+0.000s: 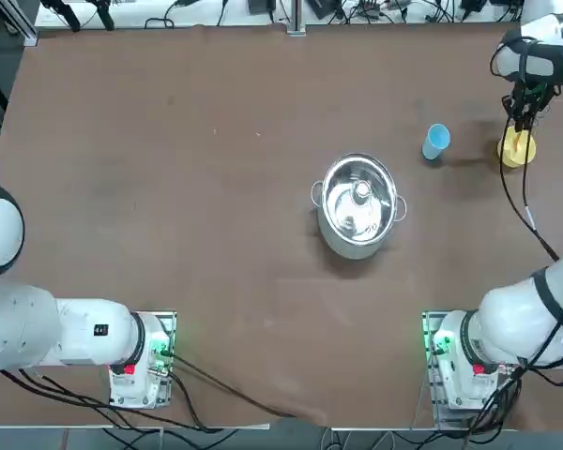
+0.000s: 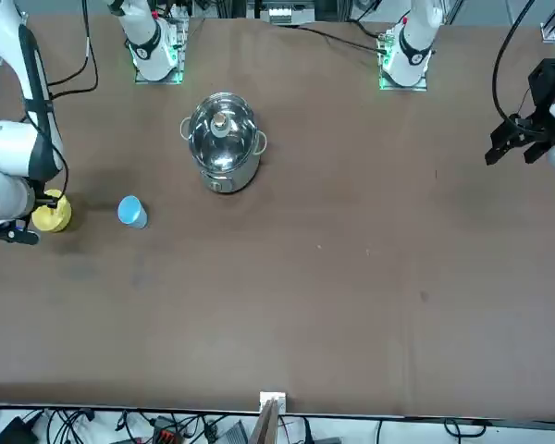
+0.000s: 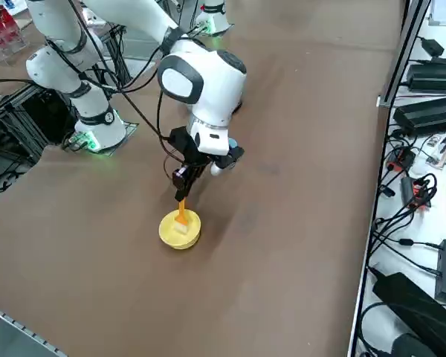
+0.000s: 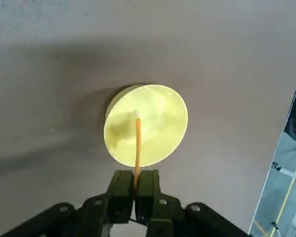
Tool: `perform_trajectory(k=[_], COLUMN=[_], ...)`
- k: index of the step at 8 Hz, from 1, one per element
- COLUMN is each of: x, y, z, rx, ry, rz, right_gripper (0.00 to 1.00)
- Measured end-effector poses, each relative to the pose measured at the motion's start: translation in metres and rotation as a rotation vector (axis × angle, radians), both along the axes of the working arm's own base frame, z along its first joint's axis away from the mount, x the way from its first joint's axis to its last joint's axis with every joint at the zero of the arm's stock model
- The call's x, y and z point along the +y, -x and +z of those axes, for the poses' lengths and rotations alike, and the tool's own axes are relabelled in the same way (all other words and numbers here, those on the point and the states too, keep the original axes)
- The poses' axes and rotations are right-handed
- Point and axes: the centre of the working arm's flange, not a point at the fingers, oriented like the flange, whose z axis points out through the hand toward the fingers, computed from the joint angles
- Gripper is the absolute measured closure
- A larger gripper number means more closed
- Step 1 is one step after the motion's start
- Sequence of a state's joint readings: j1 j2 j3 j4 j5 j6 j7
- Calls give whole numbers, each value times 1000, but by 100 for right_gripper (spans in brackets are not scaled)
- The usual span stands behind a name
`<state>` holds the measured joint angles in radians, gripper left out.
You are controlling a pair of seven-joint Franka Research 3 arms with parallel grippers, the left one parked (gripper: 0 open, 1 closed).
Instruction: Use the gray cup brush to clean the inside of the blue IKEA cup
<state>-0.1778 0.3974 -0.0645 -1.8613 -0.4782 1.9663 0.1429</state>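
Overhead, front and raised right-side cameras share the table (image 1: 216, 234); the wrist camera looks closely down.

A slim orange-tan brush stick (image 4: 137, 148) stands upright in a yellow cup; the small light-blue plastic tumbler (image 1: 436, 141) stands nearby, apart.

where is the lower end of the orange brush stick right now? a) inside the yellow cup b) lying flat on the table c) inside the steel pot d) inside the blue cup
a: the right pincer is shut on the gray cup brush, whose orange stick hangs down into the yellow cup, while the blue IKEA cup stands apart beside it.
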Motion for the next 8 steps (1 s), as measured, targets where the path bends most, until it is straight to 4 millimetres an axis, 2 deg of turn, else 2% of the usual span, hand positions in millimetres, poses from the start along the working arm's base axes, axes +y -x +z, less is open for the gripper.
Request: perform_trajectory(k=[1, 4, 6, 8], x=[3, 7, 18, 43], y=[-1, -1, -3, -10], z=[-4, -7, -1, 15], rx=[3, 9, 22, 12], ry=[2, 4, 7, 13], rz=[-3, -4, 4, 32], right_gripper=[88, 38, 2, 0])
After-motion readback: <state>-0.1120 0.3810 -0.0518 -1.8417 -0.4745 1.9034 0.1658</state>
